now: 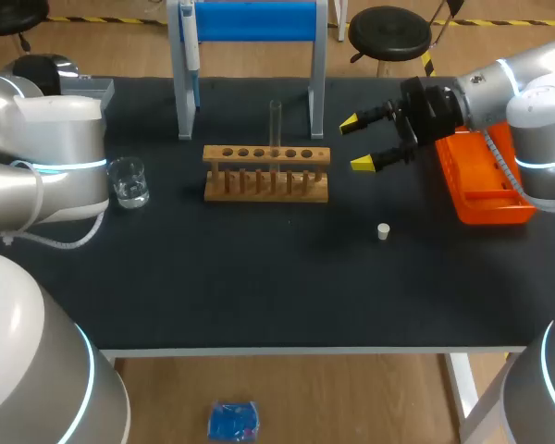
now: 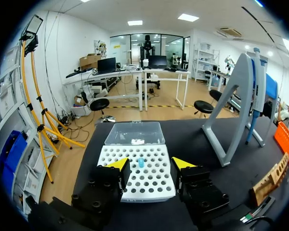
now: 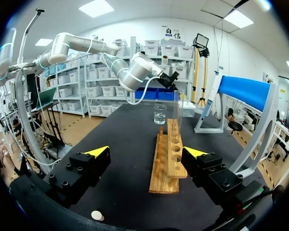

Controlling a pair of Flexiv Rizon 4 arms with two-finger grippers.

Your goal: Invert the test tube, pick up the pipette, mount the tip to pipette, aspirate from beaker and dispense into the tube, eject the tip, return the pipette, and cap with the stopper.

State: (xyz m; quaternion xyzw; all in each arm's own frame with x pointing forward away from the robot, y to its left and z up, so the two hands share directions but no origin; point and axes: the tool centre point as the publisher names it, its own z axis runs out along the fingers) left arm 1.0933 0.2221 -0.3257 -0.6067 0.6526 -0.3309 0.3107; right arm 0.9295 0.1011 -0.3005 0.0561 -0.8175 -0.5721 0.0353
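Clear test tube point(image 1: 276, 125) upright in wooden rack point(image 1: 259, 155), glass beaker point(image 1: 128, 181) well left, white stopper point(image 1: 383, 231) right-front, pipette point(image 1: 193, 51) hung on stand point(image 1: 319, 83)

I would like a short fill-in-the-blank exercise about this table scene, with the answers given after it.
The test tube stands upright in the wooden ____. The white stopper lies loose on the ____. The left gripper and the right gripper are both ____.
Missing words: rack, table, open.

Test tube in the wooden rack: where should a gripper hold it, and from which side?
Grip the test tube on its bare upper length above the rack, coming level from the right gripper side: it stands upright, lower part fenced by the rack.
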